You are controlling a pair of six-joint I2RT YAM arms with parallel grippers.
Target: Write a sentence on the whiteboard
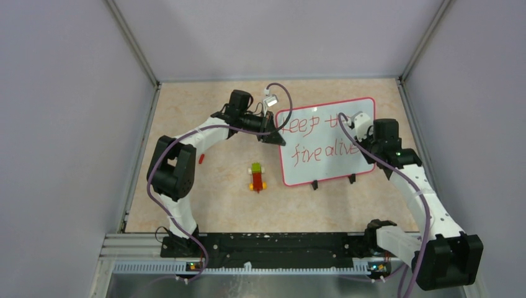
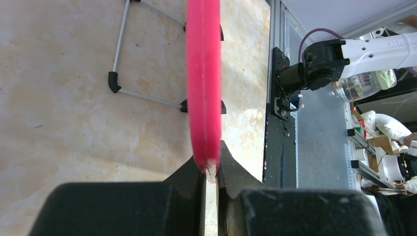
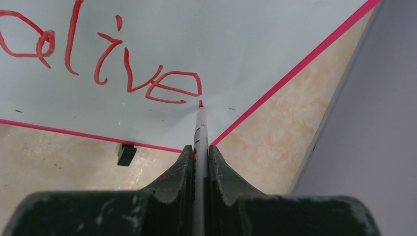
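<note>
On its glossy white face, the whiteboard (image 1: 329,171) bears red handwriting (image 1: 310,152).

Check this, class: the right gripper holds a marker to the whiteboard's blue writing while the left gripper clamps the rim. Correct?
No: the writing is red, not blue, as the right wrist view shows. The marker and clamped rim stand.
</note>
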